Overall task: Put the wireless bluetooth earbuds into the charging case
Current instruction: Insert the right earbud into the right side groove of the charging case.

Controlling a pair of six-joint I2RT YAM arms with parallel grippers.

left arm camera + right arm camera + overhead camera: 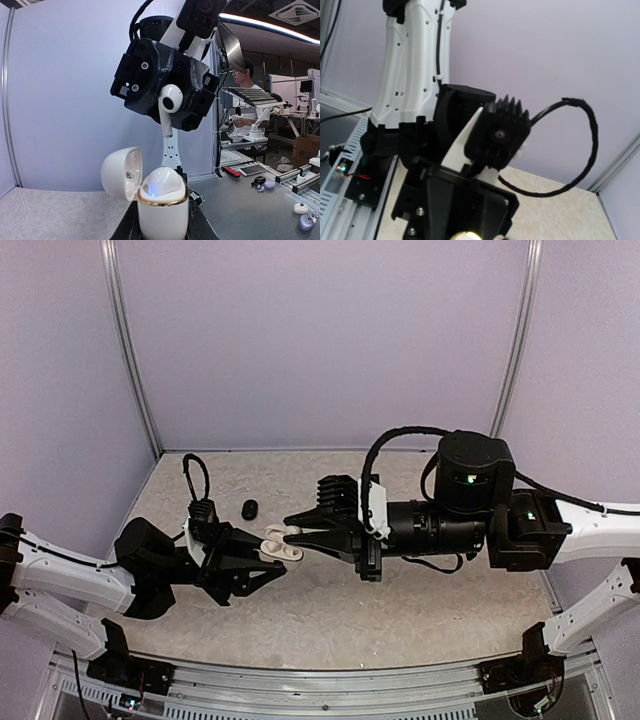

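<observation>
The main risk we see is a bad alignment. The earbud (pixel 170 100) hangs stem down, directly above the open charging case (pixel 162 215). The free socket is hidden from us behind the white dome (pixel 162 181) inside the case, which is perhaps the other bud. If the descent is slightly off, the stem may hit the gold rim (pixel 162 201) or this dome. The bud could then twist in the grip or fall on the table (pixel 400 610).

The right gripper (pixel 296 530) is fully clenched on the earbud's head. The left gripper (pixel 266 556) is closed part way, grasping the case body, with the lid (pixel 121 173) swung aside. Both things are held in the air over the middle of the table, a little toward its left edge.
</observation>
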